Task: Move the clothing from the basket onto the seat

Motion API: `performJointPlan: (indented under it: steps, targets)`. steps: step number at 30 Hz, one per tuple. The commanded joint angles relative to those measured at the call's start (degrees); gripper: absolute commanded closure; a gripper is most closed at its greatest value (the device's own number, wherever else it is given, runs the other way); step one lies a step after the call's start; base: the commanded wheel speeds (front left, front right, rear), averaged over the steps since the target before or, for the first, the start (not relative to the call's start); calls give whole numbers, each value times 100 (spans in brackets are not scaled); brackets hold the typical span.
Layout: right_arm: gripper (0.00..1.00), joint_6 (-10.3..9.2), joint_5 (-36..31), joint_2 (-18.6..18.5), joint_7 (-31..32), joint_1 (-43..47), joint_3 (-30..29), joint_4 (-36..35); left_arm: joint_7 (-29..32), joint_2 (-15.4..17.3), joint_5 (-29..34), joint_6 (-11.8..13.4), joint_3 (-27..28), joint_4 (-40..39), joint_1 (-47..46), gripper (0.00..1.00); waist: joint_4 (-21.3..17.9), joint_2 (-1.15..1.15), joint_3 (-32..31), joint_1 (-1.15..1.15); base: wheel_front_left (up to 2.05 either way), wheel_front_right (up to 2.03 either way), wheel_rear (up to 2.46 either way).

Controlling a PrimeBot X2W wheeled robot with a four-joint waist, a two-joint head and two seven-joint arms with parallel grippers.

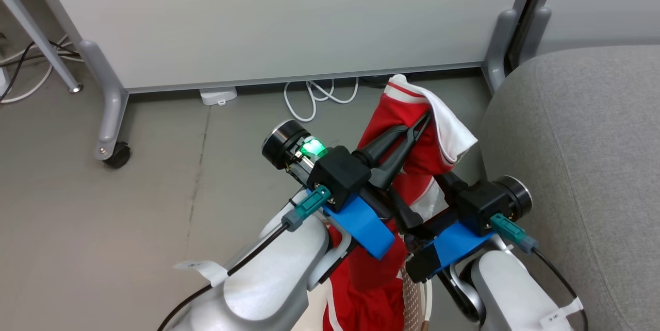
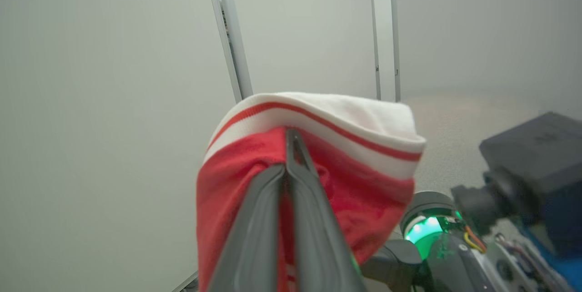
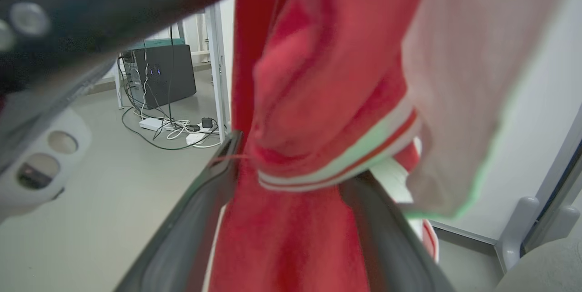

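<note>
The clothing [image 1: 399, 109], a bright-red garment with white striped trim, hangs lifted above the floor just left of the seat [image 1: 582, 166], a light-grey sofa. My left gripper [image 1: 424, 118] is shut on its upper fold, and the left wrist view shows the fingers [image 2: 273, 219] pinching red cloth [image 2: 363, 192] under the white band. Lower down, my right gripper [image 1: 412, 220] stands open. In the right wrist view its fingers [image 3: 195, 219] straddle the hanging cloth [image 3: 309, 78]. A sliver of the perforated basket [image 1: 416, 297] peeks out below the arms.
A white partition panel [image 1: 278, 16] on grey caster feet [image 1: 111, 114] stands behind. White cables [image 1: 314, 96] and a power adapter [image 1: 218, 95] lie at its base. A table leg [image 1: 41, 37] is at far left. Bare grey floor [image 1: 103, 228] spreads leftward.
</note>
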Motion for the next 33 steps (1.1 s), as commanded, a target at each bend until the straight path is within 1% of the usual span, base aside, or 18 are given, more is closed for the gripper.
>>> performJointPlan:
  steps: [1,7,8,9,20,29,30,31,33]
  targets:
    - [0,3,-38,-21,-2,-127,-25,91,-25,-8,-85,56,-66,-80,-120,100,33,0,25,-1,0,0,0]
    - [0,3,40,-20,-2,-293,-152,353,-25,-8,-305,223,-277,-250,-212,100,114,0,51,-1,0,0,0]
    - [72,3,54,-20,-2,-303,-148,390,-25,-7,-341,247,-309,-267,-232,100,124,0,51,-1,0,0,0]
    - [100,3,67,-21,-2,-328,-152,415,-25,-8,-367,268,-339,-286,-249,100,132,0,52,-1,0,0,0]
    - [100,3,119,-20,-2,-317,-108,416,-25,-9,-472,405,-406,-257,-309,100,116,0,24,-1,0,0,0]
    - [100,3,225,-21,-2,-251,-59,366,-25,-8,-475,437,-373,-247,-321,100,68,0,37,-1,0,0,0]
    - [100,3,234,-21,-2,-245,-55,360,-25,-8,-458,451,-365,-257,-325,62,59,0,41,-1,0,0,0]
    - [100,3,242,-21,-2,-240,-49,355,-25,-8,-439,468,-364,-259,-324,0,50,0,44,-1,0,0,0]
    - [100,3,270,-21,-2,-235,-39,348,-25,-8,-420,491,-351,-275,-323,0,33,0,50,-1,0,0,0]
